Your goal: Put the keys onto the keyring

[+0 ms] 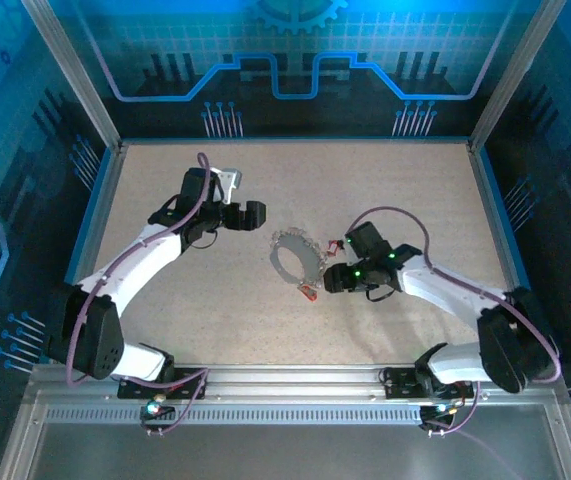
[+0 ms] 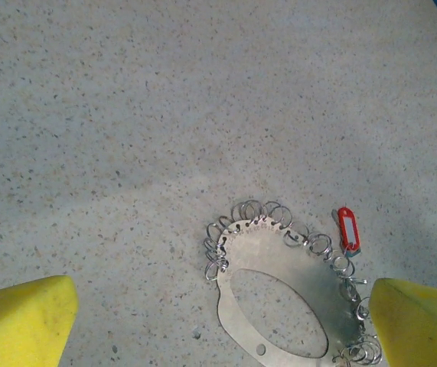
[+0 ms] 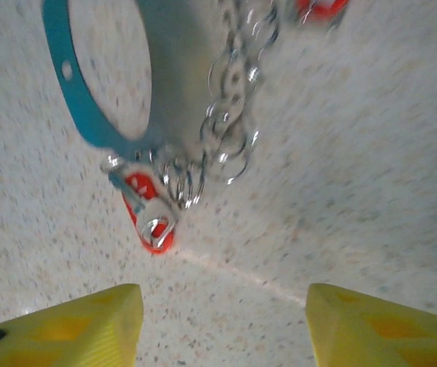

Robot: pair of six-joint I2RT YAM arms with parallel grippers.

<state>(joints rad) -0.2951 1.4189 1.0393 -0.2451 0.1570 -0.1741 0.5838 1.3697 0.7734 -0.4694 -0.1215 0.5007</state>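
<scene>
Mid-table, right of the keyring (image 1: 298,260), my right gripper (image 3: 222,332) hangs half-open, empty, above the near red key (image 3: 148,206); next I pinch it. My left gripper (image 2: 218,325) stands wide.

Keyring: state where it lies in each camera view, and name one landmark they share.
Top external: keyring at the middle of the picture.
Left wrist: keyring at the bottom, right of centre, cut off by the lower edge.
Right wrist: keyring at upper left, blurred, running off the top.
Shared landmark: the red keys lying at its rim.
</scene>
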